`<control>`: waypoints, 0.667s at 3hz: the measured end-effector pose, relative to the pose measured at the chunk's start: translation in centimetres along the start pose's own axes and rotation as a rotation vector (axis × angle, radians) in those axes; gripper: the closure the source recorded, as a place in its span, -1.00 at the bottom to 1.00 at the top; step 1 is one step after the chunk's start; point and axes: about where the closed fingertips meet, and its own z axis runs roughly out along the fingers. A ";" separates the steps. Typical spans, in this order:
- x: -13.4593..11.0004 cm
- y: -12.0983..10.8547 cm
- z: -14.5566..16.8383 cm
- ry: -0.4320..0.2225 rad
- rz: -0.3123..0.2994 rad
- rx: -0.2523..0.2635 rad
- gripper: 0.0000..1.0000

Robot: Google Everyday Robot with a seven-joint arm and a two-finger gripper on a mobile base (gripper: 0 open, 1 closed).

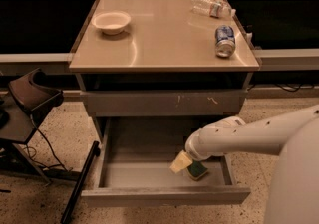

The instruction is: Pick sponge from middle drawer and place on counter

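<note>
Lab, grey drawer cabinet (159, 102), dark side benches (45, 24), terrazzo floor (60, 128), gripper (182, 162) in middle drawer (164, 196)

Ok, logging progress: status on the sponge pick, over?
Gripper down in open middle drawer, beside sponge. Sponge on drawer floor, front right. Counter holds bowl, bottle, can.

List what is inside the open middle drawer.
A sponge lies near the right front of the drawer, with the end effector beside it. The arm covers the right rear floor, so anything there is hidden.
</note>
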 end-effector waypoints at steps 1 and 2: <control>0.8 0.6 4.7 0.026 0.051 -0.062 -1.00; 1.2 -0.7 8.6 0.048 0.156 -0.056 -1.00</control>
